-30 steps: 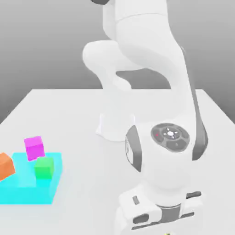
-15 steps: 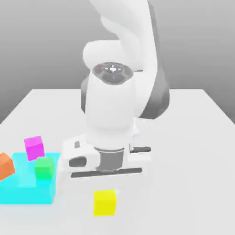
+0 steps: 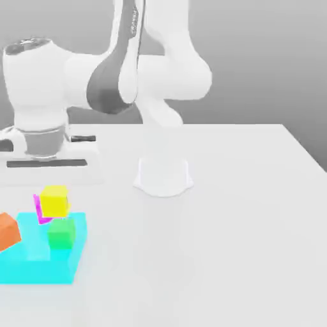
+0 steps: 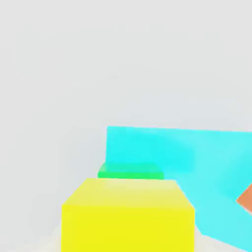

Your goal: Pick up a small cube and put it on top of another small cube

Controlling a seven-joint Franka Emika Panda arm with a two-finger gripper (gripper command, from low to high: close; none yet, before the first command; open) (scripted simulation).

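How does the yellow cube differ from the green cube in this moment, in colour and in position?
The yellow cube is bright yellow and sits under the end effector, in front of the pink cube; whether it touches the pink cube I cannot tell. The green cube is green and rests on the cyan block. Both look alike in size, with plain matte faces.

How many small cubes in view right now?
4. Yellow cube under the hand, covering most of the magenta cube; green cube on the cyan block; orange cube at the exterior view's left edge. More may be hidden.
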